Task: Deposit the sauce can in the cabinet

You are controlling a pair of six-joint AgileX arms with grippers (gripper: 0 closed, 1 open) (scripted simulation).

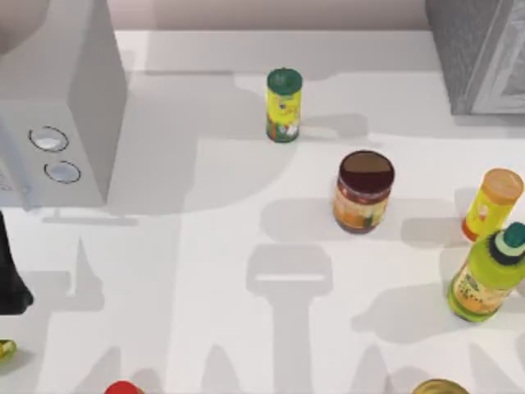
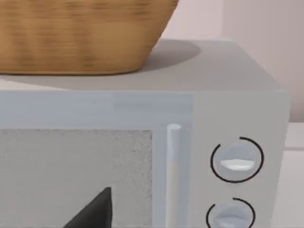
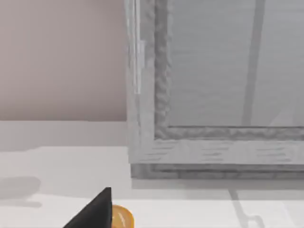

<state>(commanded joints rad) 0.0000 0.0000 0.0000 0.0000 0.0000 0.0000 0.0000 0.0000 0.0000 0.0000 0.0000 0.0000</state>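
1 sauce can (image 1: 363,191) stands upright w/ dark top, table centre-right, well apart from the cabinet (image 1: 478,51) at 1 o'clock of it, door (image 3: 223,71) shut. 1 slim yellow can (image 1: 284,105) at its 11 o'clock. 2 bottles at 3–4 o'clock: orange-cap (image 1: 491,204), green-cap (image 1: 487,275). 1 white box (image 1: 57,98), 2 knobs, 1 basket (image 2: 80,33) on top. Left arm (image 1: 10,275) at table's left edge. Jaws, both arms: can't tell.

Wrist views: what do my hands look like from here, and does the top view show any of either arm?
Each hand appears as a plain matte black wedge tapering to a point: the left hand in front of the white box, the right hand in front of the cabinet. In the top view, the left arm is a smooth black shape at the left edge. No cables or markings are visible.
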